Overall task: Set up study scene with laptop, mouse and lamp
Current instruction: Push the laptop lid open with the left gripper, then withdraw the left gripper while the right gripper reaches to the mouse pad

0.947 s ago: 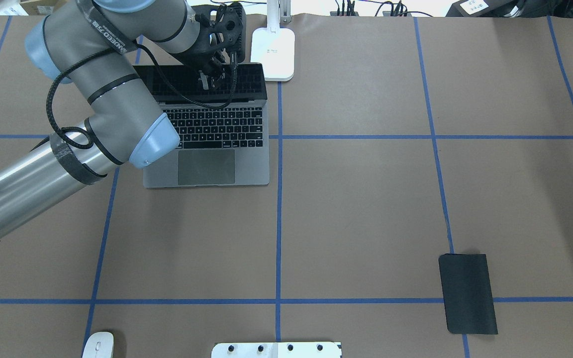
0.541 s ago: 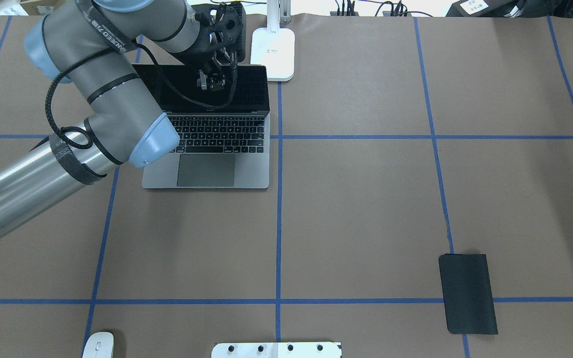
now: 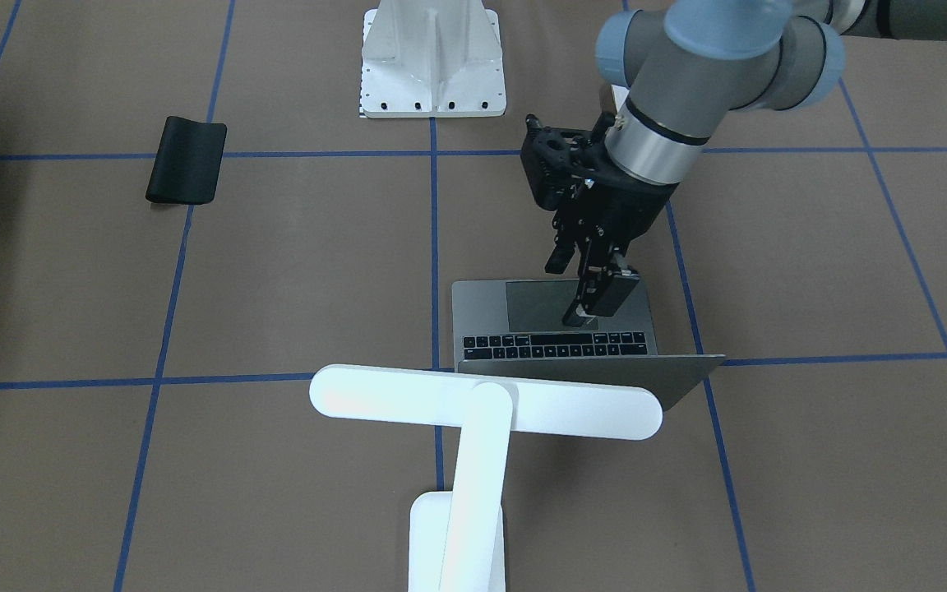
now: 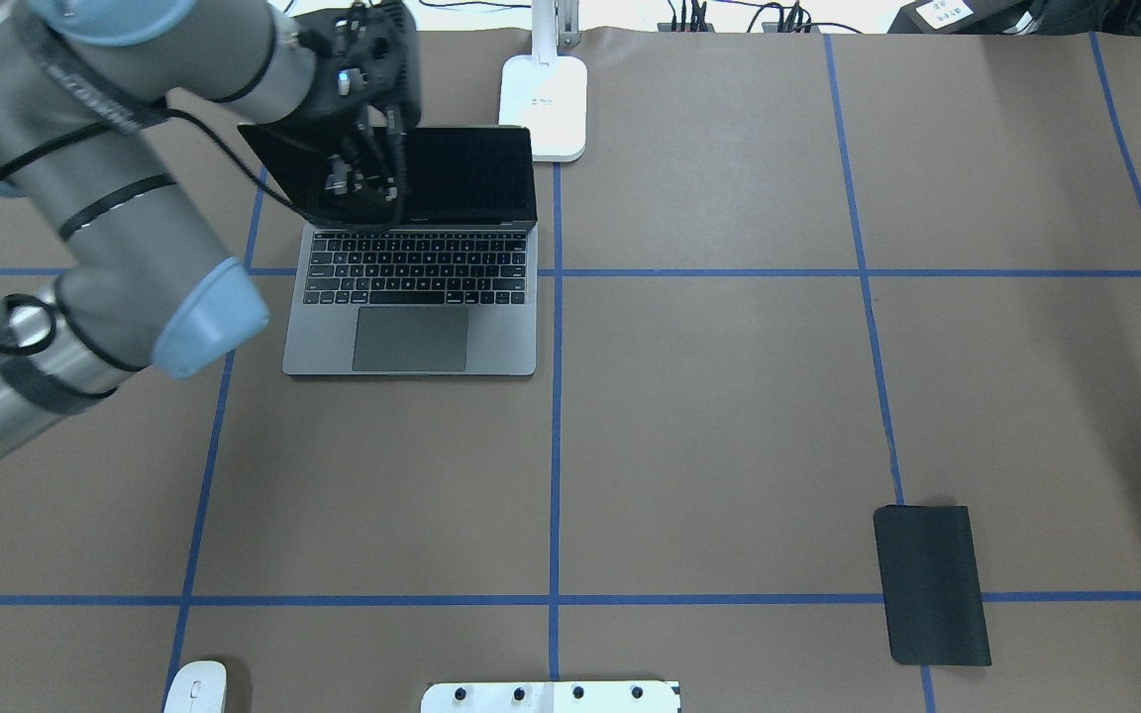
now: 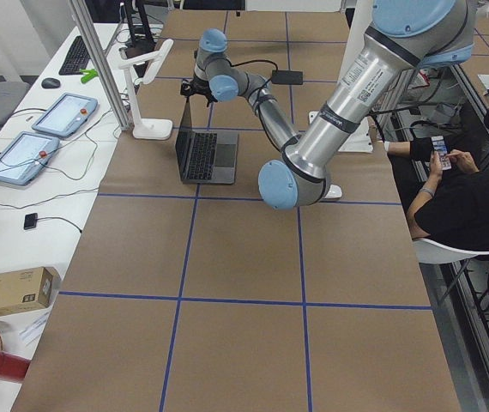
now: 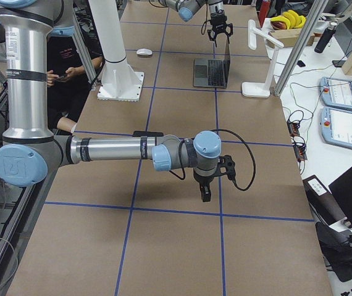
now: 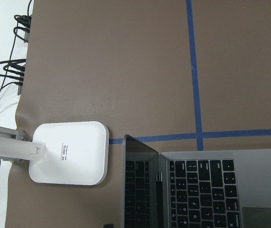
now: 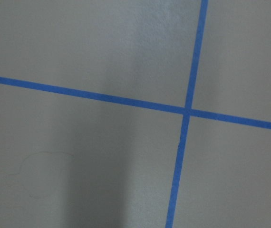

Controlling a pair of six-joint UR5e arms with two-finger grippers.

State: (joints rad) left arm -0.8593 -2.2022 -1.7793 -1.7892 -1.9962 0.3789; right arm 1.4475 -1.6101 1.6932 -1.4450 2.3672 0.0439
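The laptop [image 4: 412, 297] stands open on the table's left half, its dark screen raised; it also shows in the front view [image 3: 523, 300] and the left wrist view [image 7: 197, 185]. My left gripper [image 4: 363, 188] hovers over the screen's left part, open and empty, and in the front view [image 3: 574, 289] it is above the keyboard. The lamp stands just behind the laptop: its base [image 4: 544, 104] and its bar head [image 3: 486, 401] show. The mouse [image 4: 196, 686] lies at the near left edge. My right gripper [image 6: 204, 191] shows only in the right side view, and it is empty, but I cannot tell whether it is open.
A black mouse pad [image 4: 932, 584] lies at the near right. A white bolted pedestal [image 4: 551, 696] sits at the near middle edge. Blue tape lines cross the brown table. Cables lie along the far edge behind the lamp base [image 7: 69, 152].
The laptop lid has swung further open to a raised stance. My left gripper has moved left from the lid's middle to over the screen's left part.
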